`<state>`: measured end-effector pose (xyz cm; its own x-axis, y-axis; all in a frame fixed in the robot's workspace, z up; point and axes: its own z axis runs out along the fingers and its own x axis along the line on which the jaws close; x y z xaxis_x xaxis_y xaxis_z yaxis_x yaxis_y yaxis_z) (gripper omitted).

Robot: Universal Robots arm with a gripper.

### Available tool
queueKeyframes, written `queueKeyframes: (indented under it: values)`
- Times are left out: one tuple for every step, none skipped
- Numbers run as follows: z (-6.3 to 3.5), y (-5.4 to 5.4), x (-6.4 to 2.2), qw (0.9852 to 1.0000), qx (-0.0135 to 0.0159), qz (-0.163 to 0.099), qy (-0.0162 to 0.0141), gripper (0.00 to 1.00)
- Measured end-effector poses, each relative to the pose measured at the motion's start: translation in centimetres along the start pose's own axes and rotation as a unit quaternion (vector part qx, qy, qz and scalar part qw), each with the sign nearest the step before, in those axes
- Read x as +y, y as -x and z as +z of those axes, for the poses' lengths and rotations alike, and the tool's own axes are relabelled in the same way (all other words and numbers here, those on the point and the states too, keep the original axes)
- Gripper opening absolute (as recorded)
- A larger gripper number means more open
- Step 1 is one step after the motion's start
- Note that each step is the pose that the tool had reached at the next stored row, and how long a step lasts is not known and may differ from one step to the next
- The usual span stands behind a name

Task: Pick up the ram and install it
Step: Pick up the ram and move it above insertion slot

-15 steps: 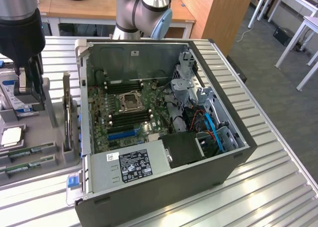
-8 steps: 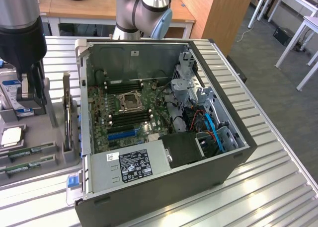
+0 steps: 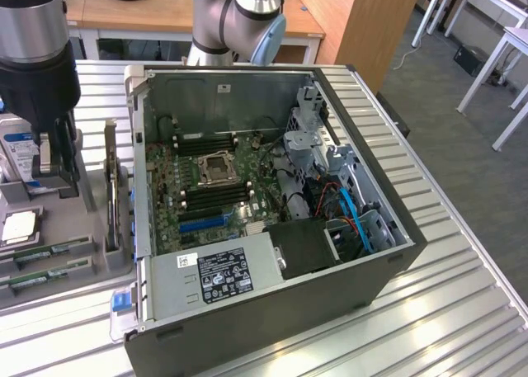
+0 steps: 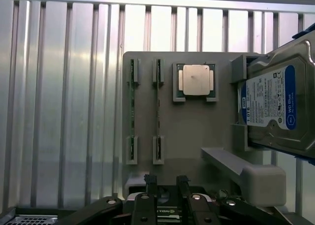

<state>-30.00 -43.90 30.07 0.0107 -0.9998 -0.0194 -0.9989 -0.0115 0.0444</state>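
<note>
The ram [image 4: 158, 107] stands on its long edge in the slots of the grey tray [image 4: 197, 131], with a 2nd stick [image 4: 132, 107] parallel just beside it. Both show as thin green strips seen edge-on. The tray sits on the ribbed worktop [image 3: 462, 311], at the exterior view's left of the open computer case [image 3: 272, 311], so nothing is installed yet.

Your hand [image 4: 165, 179] hangs above the tray, fingers only slightly open and empty, apart from both sticks. I judge the step in hand to be the approach for the pick.

Line up so that 1 finger falls on each flat face of 1 stick only, centred along its length, and come down straight. The gap between the 2 sticks is narrow, so a skewed descent could nudge the neighbour. Keep clear of the processor [image 4: 196, 82] and the hard drive [image 4: 275, 104] alongside.
</note>
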Motion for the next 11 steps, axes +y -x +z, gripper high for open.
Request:
queueKeyframes:
  values:
    - [0.08,0.00,0.00,1.0000,0.0000,0.000,0.0000,0.30]
    - [0.14,0.00,-0.01,1.0000,0.0001,0.000,0.0001,0.30]
    - [0.15,0.00,0.00,1.0000,0.0001,0.000,0.0002,0.30]
    - [0.15,-0.01,-0.01,1.0000,0.0001,0.000,0.0001,0.30]
    - [0.15,0.00,0.00,1.0000,0.0001,0.000,0.0001,0.30]
    - [0.15,-0.01,0.00,1.0000,0.0001,0.000,0.0001,0.30]
    - [0.16,0.00,0.00,1.0000,0.0001,0.000,0.0001,0.30]
    - [0.16,0.00,0.00,1.0000,0.0000,0.000,0.0001,0.30]
    - [0.16,0.00,0.00,1.0000,0.0000,0.000,0.0001,0.30]
    - [0.18,0.00,0.03,1.0000,-0.0001,0.000,-0.0001,0.30]
    - [0.19,0.00,0.11,1.0000,-0.0001,0.000,-0.0003,0.30]
